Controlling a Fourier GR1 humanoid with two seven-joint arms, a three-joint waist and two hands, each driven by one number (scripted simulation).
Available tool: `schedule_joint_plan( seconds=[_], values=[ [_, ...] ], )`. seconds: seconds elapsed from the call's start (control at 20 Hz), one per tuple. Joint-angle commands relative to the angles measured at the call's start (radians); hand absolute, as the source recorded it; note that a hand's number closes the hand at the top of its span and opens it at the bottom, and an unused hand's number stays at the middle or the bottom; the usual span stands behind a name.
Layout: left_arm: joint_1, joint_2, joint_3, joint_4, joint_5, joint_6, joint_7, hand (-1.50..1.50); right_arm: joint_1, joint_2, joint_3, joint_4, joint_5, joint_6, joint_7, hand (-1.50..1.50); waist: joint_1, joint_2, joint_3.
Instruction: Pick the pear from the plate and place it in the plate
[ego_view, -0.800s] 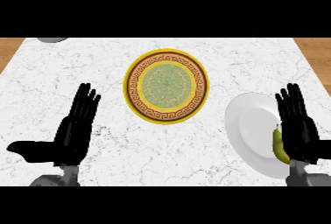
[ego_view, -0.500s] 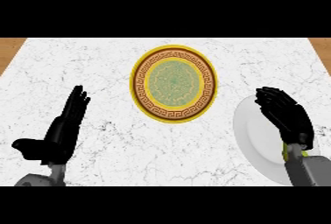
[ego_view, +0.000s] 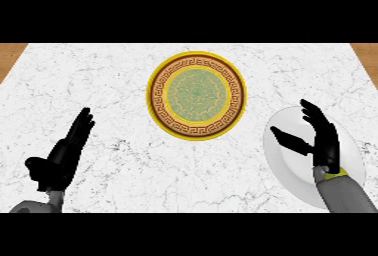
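Note:
A white plate (ego_view: 284, 162) lies at the right of the marble counter. My right hand (ego_view: 322, 140) hovers over it, open, with the thumb spread to the left. Of the pear (ego_view: 337, 173) only a yellow-green sliver shows beside the wrist; the hand and forearm hide the rest. A yellow plate (ego_view: 196, 96) with a brown key-pattern rim and a green middle lies at the centre back, with nothing on it. My left hand (ego_view: 65, 152) rests open at the lower left, fingers pointing up.
The white marble counter (ego_view: 148, 165) spans the view. Wooden floor shows past its far corners, at the left (ego_view: 10, 54) and the right (ego_view: 367, 52).
My right hand has moved left and forward over the white plate and now covers most of the pear. The left hand has sunk a little toward the lower edge.

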Motion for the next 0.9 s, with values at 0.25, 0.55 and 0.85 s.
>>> schedule_joint_plan(
  seconds=[0.25, 0.55, 0.85],
  values=[
    [0.008, -0.019, 0.043, 0.069, -0.016, -0.037, -0.036, 0.0, 0.101, -0.166, 0.104, -0.368, 0.329, -0.041, 0.447, -1.5, -0.024, -0.009, 0.001],
    [-0.019, -0.017, 0.061, 0.105, -0.021, -0.053, -0.053, 0.0, 0.072, -0.305, 0.121, -0.417, 0.334, 0.259, 0.721, -1.5, -0.021, -0.008, -0.001],
    [-0.016, -0.011, 0.047, 0.064, -0.034, -0.055, -0.02, 0.0, 0.012, -0.393, 0.138, -0.455, 0.176, 0.567, 0.917, -1.5, -0.011, -0.008, 0.0]
  ],
)
